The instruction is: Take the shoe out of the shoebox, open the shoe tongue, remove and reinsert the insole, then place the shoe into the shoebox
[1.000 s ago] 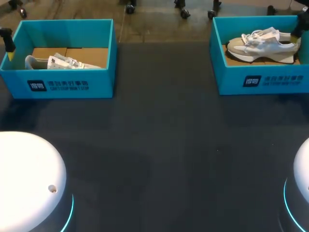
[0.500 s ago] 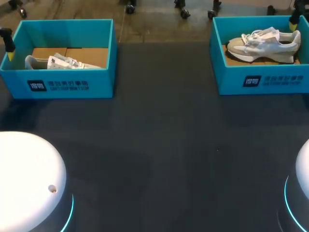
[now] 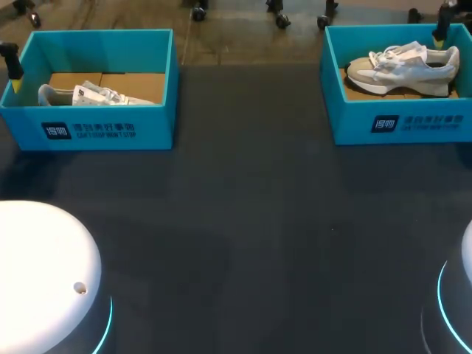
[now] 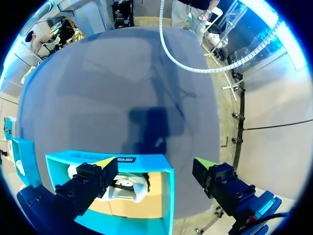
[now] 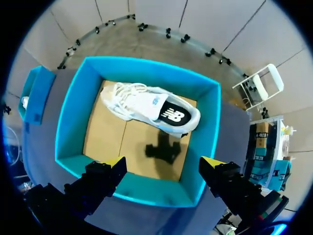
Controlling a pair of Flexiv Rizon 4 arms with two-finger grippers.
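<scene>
Two teal shoeboxes stand at the table's far side. The left shoebox (image 3: 110, 131) holds a white shoe (image 3: 96, 94), and the right shoebox (image 3: 398, 122) holds a pale grey-white shoe (image 3: 402, 68) standing on its sole. My left gripper (image 4: 155, 162) hangs open above the left shoebox's (image 4: 122, 159) outer end, one finger over the shoe (image 4: 128, 186), the other past the wall. My right gripper (image 5: 164, 161) is open above the right shoebox (image 5: 73, 103), over its near wall, with the shoe (image 5: 151, 107) ahead of its fingers. Neither gripper touches anything.
Dark table surface (image 3: 251, 221) stretches between and in front of the two boxes. The white domes of my arm bases (image 3: 44, 273) sit at the near left and near right corners.
My right gripper has moved left from the view's edge to above the right shoebox's far right corner. The left arm and both shoes have stayed put.
</scene>
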